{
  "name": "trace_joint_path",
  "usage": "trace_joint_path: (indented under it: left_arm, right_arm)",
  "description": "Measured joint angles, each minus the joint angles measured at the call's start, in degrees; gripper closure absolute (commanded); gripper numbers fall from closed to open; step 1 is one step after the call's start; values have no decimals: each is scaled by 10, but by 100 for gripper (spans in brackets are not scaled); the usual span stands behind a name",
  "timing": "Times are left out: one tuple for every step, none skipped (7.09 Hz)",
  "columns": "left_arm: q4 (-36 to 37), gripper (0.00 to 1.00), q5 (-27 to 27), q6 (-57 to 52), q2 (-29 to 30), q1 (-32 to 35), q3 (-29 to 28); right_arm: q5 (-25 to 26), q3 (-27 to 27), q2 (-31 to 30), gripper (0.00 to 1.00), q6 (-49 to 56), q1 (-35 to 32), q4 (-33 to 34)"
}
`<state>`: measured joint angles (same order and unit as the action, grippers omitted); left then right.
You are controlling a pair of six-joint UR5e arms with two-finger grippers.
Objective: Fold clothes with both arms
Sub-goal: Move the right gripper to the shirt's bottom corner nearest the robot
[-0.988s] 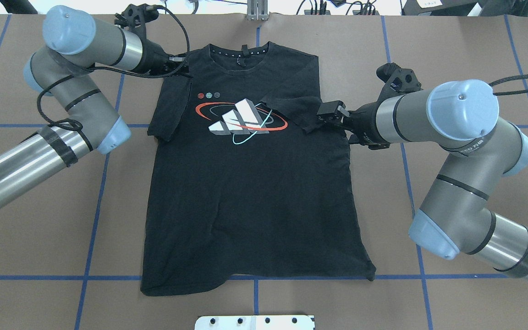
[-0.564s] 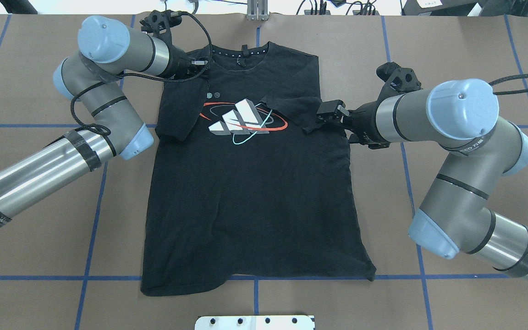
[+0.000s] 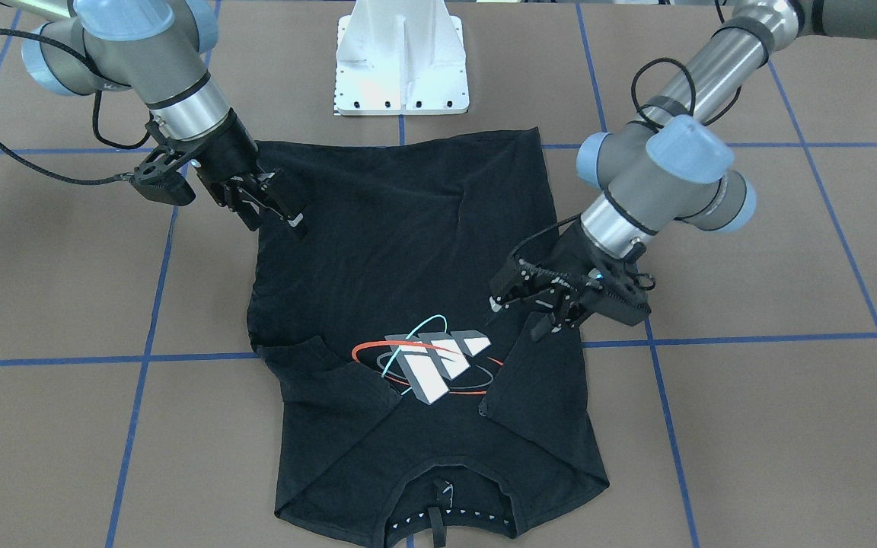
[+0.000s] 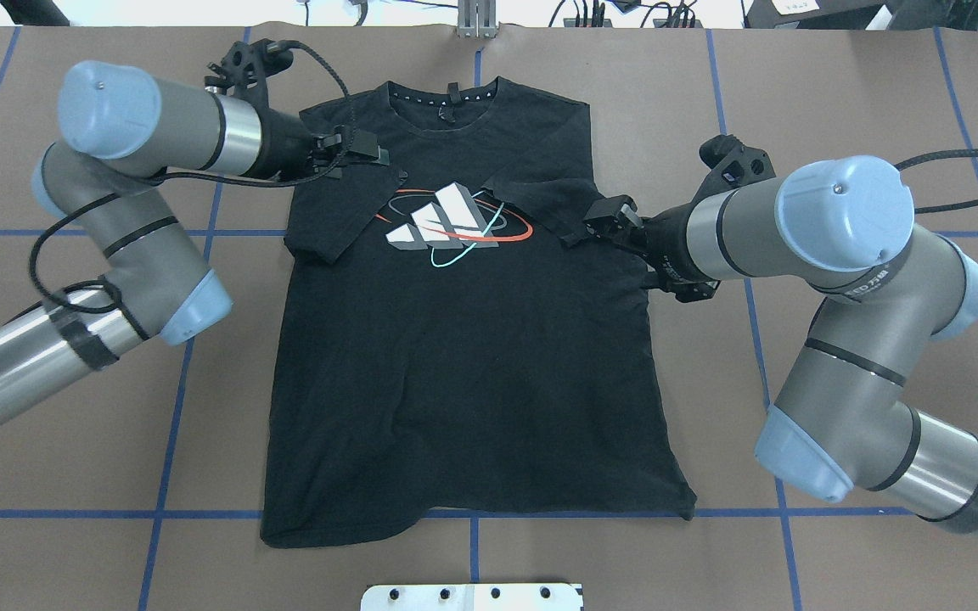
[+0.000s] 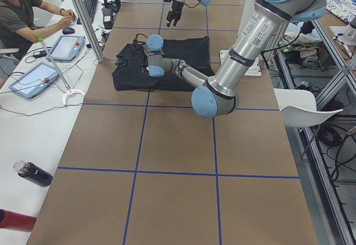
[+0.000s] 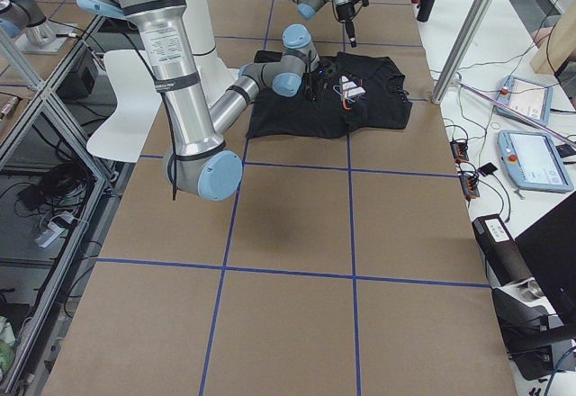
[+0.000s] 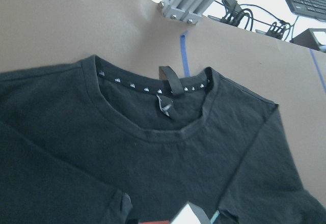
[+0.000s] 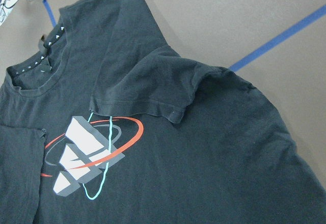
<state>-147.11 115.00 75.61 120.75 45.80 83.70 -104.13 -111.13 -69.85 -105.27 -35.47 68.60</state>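
Both arms bent inward low over the table (image 4: 837, 93), the left gripper (image 4: 377, 158) above a shoulder and the right gripper (image 4: 592, 227) beside a folded sleeve (image 4: 540, 199), both with fingers spread and empty. The right wrist view showed that sleeve lying flat (hem at the graphic's edge). The T-shirt (image 4: 463, 365) lay face up, its long axis running away from the robot, collar farthest.

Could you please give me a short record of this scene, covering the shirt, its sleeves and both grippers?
Garment: black T-shirt, flat on the table, graphic up, collar away from the robot.
Sleeves: left-side sleeve and right-side sleeve both folded inward onto the chest.
Left gripper: above its folded sleeve, looks open, holds nothing.
Right gripper: at the shirt's right edge, looks open, holds nothing.
Body folds: not yet made.
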Motion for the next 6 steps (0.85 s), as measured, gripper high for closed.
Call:
trace_joint_path:
  left_arm:
    - [0,2,9,19,-40,-1,50]
    - [1,2,13,28,-60,-2,73]
    - [1,2,14,31,-68,-2,80]
    - [1,2,14,32,-71,-3,80]
    - [1,2,14,32,-73,-3,79]
    - [1,2,14,32,-73,-3,79]
  right_arm:
    - [13,-20,-19,2,-39,32,24]
    - [41,-52,-64,2,-67,80,34]
    - [83,-87,-115,4,-94,136,37]
    - [133,-117,-160,6,-122,195,38]
    - [168,-134,-190,10,-144,238,37]
    - [191,-139,-209,11,-159,263,35]
